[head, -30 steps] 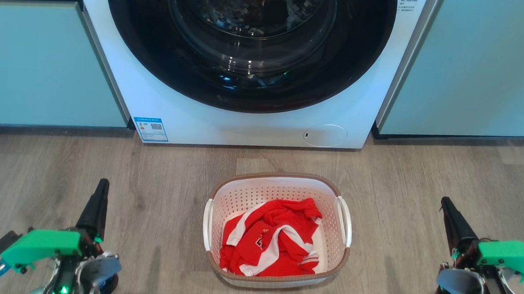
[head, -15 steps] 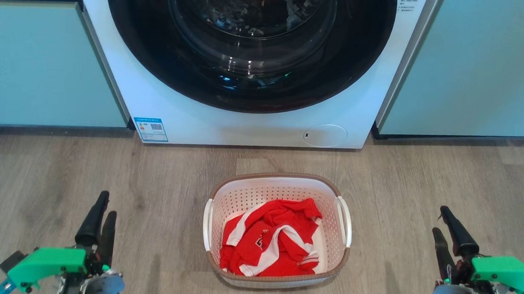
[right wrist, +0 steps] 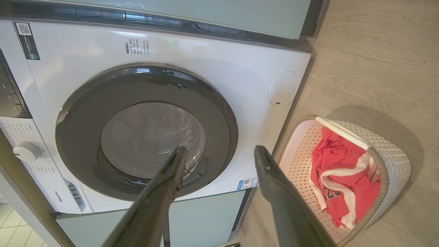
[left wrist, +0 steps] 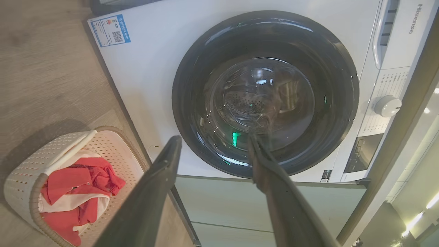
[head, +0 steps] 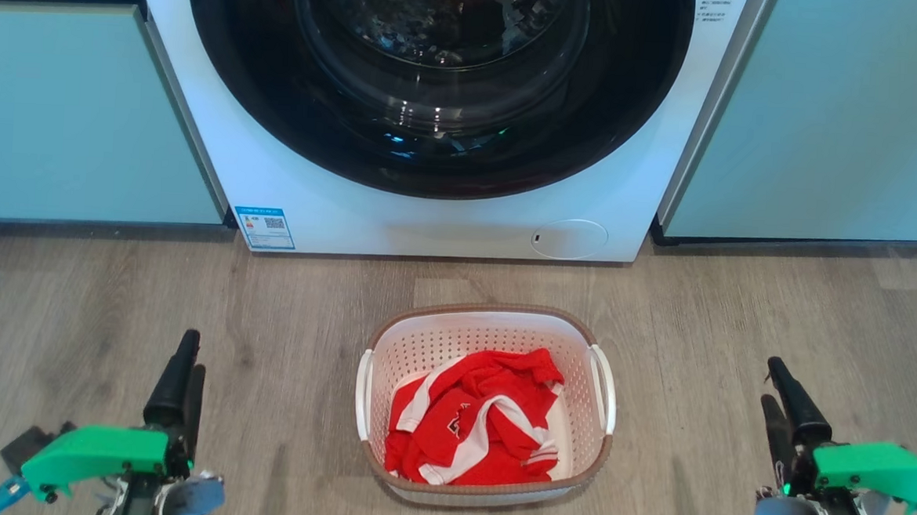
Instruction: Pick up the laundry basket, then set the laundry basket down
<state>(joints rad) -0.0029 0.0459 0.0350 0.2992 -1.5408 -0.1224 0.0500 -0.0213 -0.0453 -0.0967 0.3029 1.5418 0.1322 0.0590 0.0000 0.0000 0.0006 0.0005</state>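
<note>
The grey wood-grain floor point(head: 111, 294) is carrying the laundry basket point(head: 470, 338), which is sitting upright just in front of the white washing machine point(head: 428, 228) that is standing between pale green cabinets point(head: 81, 112).

Spread tool point(right wrist: 219, 149), laundry basket point(right wrist: 394, 154) beside washing machine point(right wrist: 85, 51)

One laundry basket point(head: 491, 309), one red garment point(head: 473, 423), one washer point(head: 428, 228), two grippers point(head: 192, 352) point(head: 770, 380).
</note>
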